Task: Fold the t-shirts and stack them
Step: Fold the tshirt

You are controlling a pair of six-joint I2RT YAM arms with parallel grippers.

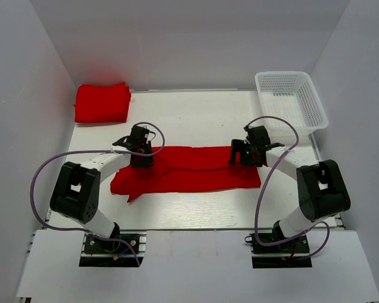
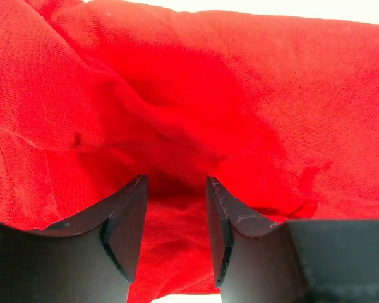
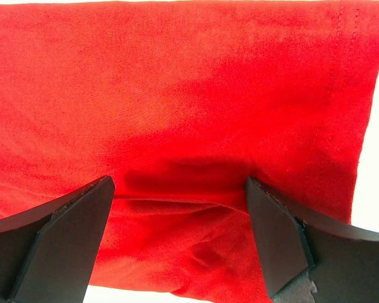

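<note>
One t-shirt [image 1: 102, 103] already lies folded in the far left corner of the surface [image 1: 196, 123], so the stack appears to have its first piece. The second t-shirt [image 1: 189, 170] lies across the middle as a long strip running left to right, seemingly folded lengthwise. Its left end is ragged, with a flap sticking out toward the near side. I judge it about half folded: it still needs bringing end to end and carrying onto the folded one.

The left pincer [image 1: 142, 159] sits low on the strip's left end. Its jaws stand only narrowly apart with bunched cloth in the gap, and I cannot tell whether they truly grip it. The right pincer [image 1: 245, 156] is down on the right end, jaws wide apart, with a low ridge of cloth between them and nothing clamped.

A white mesh basket [image 1: 284, 74] stands at the far right corner, well apart from the shirt. Nothing lies between the strip and the folded shirt, though the left arm's cable loops just above the strip's left end.
</note>
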